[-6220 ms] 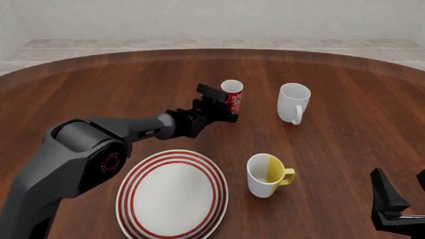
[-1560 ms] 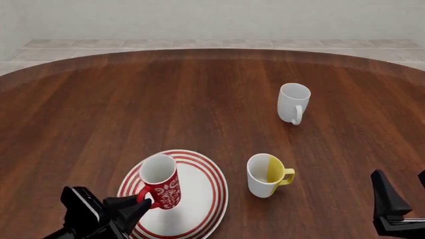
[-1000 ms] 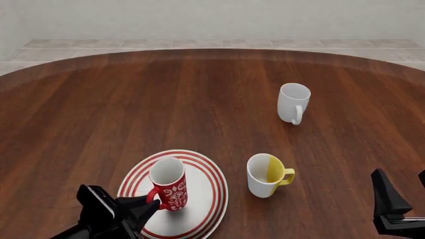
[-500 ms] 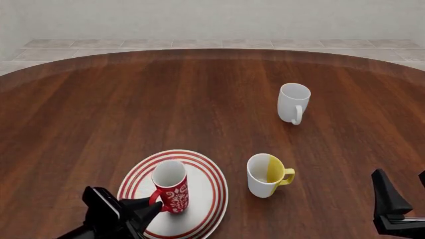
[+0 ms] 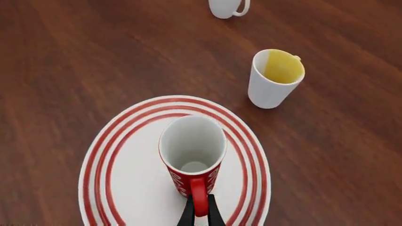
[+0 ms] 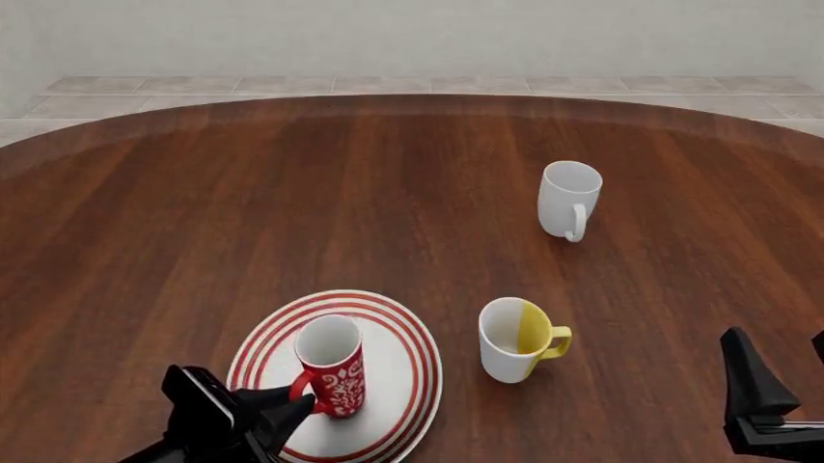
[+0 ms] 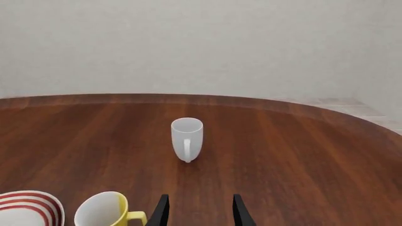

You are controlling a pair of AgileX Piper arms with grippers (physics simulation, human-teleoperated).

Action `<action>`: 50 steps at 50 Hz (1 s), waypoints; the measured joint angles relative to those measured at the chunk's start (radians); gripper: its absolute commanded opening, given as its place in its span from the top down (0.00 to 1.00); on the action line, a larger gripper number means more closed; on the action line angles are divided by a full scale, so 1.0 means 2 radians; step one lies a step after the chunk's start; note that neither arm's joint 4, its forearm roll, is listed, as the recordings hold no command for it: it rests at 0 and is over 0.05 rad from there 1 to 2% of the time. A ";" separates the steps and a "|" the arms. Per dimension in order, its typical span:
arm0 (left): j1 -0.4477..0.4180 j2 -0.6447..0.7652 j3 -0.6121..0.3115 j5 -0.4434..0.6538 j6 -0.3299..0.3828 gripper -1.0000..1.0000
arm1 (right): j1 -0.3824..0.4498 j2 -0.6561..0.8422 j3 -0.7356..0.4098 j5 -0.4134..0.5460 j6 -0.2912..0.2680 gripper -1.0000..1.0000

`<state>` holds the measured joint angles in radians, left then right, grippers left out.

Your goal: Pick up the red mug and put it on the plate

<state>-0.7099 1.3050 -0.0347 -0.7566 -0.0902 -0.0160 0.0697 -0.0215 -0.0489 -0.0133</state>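
Red mug (image 6: 331,367) on the plate (image 6: 399,362).
I see the tall floral mug upright, white inside, handle toward my side, standing on the red-ringed white plate near the table's front edge.

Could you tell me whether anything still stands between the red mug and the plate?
Nothing visible does. The red mug already stands upright on the plate, with the left gripper closed on its handle. The yellow mug stands beside the plate, clear of it.
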 measured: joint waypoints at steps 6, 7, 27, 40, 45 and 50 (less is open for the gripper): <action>-0.001 0.004 0.001 -0.004 0.000 1.00 | 0.000 0.001 0.000 -0.001 0.000 0.00; -0.001 0.005 0.001 -0.006 0.000 1.00 | 0.000 0.002 0.000 -0.002 0.000 0.00; 0.000 0.029 0.009 -0.041 0.001 0.00 | 0.000 0.011 0.005 -0.014 -0.001 0.00; 0.006 0.030 0.013 -0.048 0.008 0.00 | 0.001 0.009 0.005 -0.012 -0.002 0.00; 0.007 0.029 0.014 -0.049 0.010 0.00 | 0.001 0.009 0.004 -0.011 -0.002 0.00; 0.006 0.022 0.014 -0.043 0.010 0.00 | 0.001 0.009 0.003 -0.010 -0.003 0.00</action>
<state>-0.6981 1.3498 -0.0067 -0.8425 -0.0692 -0.0144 0.0868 -0.0160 -0.0682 -0.0184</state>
